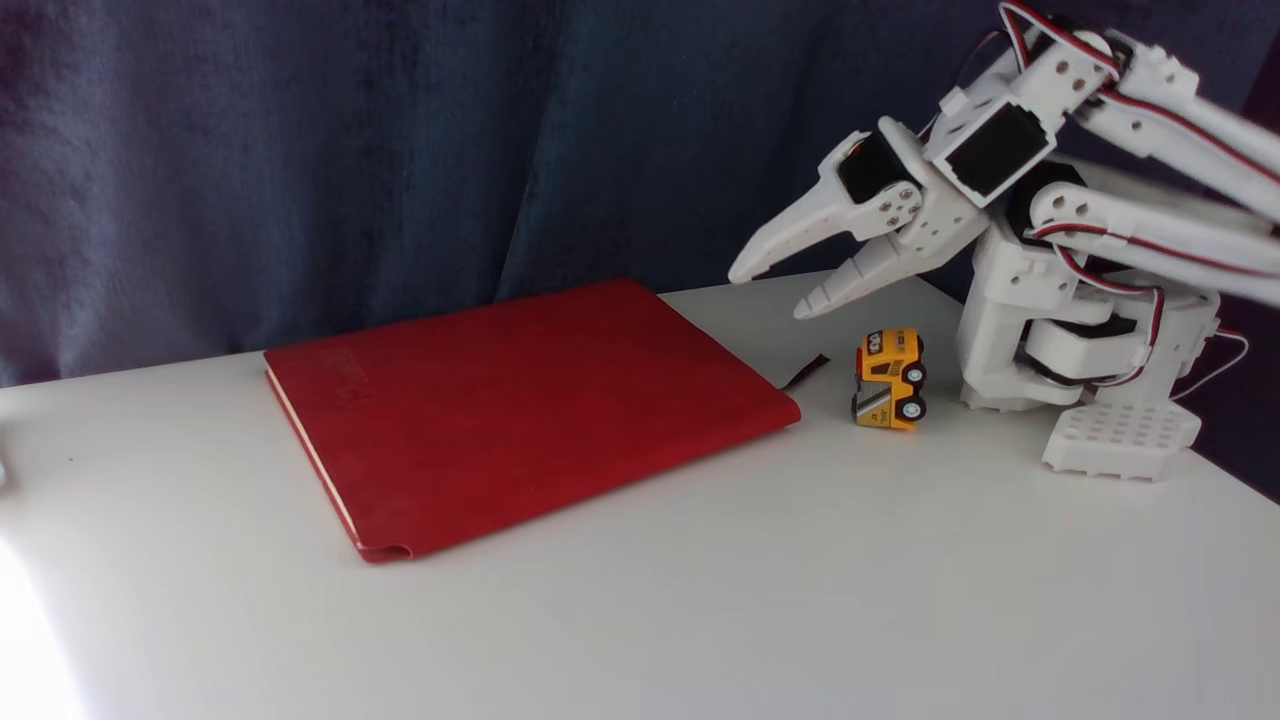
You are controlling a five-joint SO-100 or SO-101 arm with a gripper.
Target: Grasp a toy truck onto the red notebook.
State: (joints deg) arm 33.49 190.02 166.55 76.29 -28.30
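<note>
Notebook first, at the left of the fixed view: the red notebook [520, 410] lies flat and closed on the white table [700, 600], turned at an angle, cream page edges along its left side and a thin dark ribbon bookmark [805, 372] poking out past its right corner. Just right of that ribbon sits the toy truck [889, 379], yellow-orange with black wheels, resting on the table apart from the notebook and close to the arm's white base [1060, 350]. Above the truck and slightly left of it hangs the gripper [765, 290], fingers pointing down and to the left, spread a modest way apart with nothing between them. The white arm [1150, 160] folds back to the right edge, red and black wires running along it. Dark blue curtain [400, 150] fills the background.
</note>
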